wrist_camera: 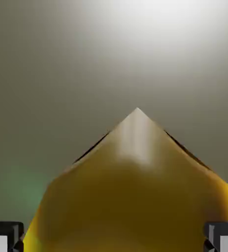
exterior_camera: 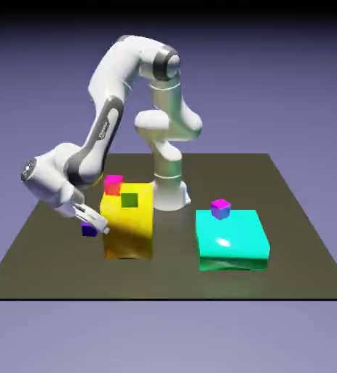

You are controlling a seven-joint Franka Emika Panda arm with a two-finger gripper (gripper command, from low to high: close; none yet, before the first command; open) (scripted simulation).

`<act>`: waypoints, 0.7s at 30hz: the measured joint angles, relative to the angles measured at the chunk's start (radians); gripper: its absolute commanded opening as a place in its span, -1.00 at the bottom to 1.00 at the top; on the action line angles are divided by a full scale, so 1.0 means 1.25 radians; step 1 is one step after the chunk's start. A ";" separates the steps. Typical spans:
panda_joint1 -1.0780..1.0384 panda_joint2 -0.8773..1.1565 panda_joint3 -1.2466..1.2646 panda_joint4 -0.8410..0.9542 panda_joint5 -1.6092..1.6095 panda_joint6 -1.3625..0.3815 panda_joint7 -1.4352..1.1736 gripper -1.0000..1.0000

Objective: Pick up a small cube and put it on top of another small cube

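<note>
My gripper (wrist_camera: 114,237) wide open, nothing held, tilted close by yellow block (exterior_camera: 129,237). Purple cube (exterior_camera: 89,230) on table, left of block, partly behind my fingers. Risk: low sideways swing clips block, jolts red cube (exterior_camera: 113,184) on top.

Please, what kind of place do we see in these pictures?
Probably a simulated robot test scene: a white Franka Panda arm on a dark tabletop, glossy yellow and turquoise blocks, and a plain blue-violet backdrop.
</note>
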 measured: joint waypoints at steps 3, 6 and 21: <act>-0.031 0.084 -0.043 0.045 0.050 -0.097 -0.009 0.00; -0.074 0.171 -0.086 0.077 0.113 -0.186 -0.024 0.00; -0.183 0.481 -0.222 0.090 0.381 -0.417 -0.102 0.00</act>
